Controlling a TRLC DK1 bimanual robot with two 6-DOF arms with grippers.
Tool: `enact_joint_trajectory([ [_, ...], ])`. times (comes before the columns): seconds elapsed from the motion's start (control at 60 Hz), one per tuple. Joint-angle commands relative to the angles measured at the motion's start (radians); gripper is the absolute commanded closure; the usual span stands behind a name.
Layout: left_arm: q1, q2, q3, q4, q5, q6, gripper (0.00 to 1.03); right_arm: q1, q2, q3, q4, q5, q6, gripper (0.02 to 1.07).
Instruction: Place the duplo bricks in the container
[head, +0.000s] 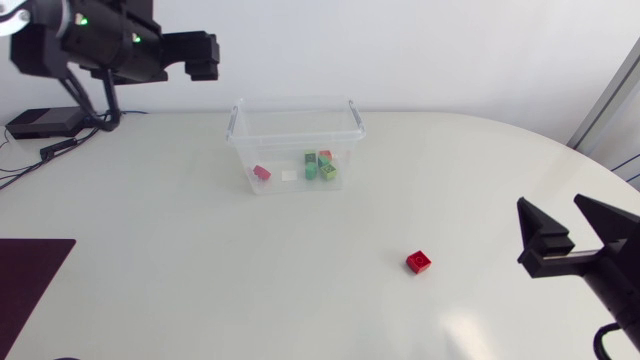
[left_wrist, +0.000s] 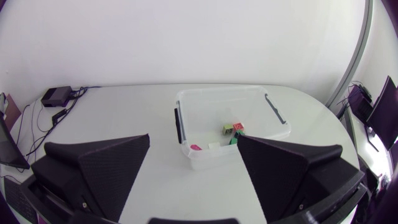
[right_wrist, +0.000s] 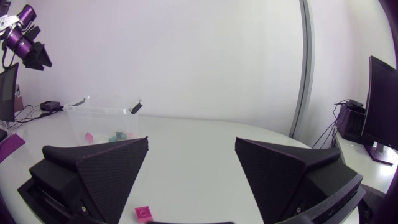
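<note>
Two arms work over one white table (head: 200, 250). Your left arm (head: 90, 45) hangs high at 10 o'clock from the container. Its left gripper (left_wrist: 193, 138) has its fingers spread wide with nothing between them, and it looks down on the container. Your right arm (head: 615, 290) comes in at the table's 4 o'clock. The right gripper (head: 549, 205) is also spread wide and holds nothing.

The clear container (head: 296, 141) stands open-topped at 12 o'clock from table centre. A dark mat (head: 30, 270) lies at the table's 8 o'clock edge.

Inside the container you can count a green brick (head: 311, 165), a light green brick (head: 327, 166), two red bricks (head: 262, 172) and a white brick (head: 289, 175).

One loose red duplo brick (head: 419, 262) sits on the table at 4 o'clock from the container, well apart from it. It is at 9 o'clock from the right gripper and does not touch it.
</note>
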Motion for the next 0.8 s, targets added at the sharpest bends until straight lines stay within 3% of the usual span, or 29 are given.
enact_joint_trajectory([
  [0.0, -0.008, -0.098, -0.11, -0.001, -0.005, 0.013, 0.04, 0.017, 0.091, 0.082, -0.023, -0.011, 0.002, 0.06],
  [0.433, 0.044, -0.628, -0.637, 0.025, -0.044, 0.099, 0.04, 0.094, 0.629, 0.451, -0.241, -0.042, 0.074, 0.06],
  [0.667, 0.081, -0.877, -0.826, 0.019, -0.042, 0.151, 0.05, 0.107, 0.904, 0.643, -0.474, -0.045, 0.025, 0.06],
  [0.783, 0.11, -0.963, -0.887, -0.003, -0.042, 0.17, 0.05, 0.098, 0.979, 0.649, -0.51, -0.163, -0.079, 0.06],
])
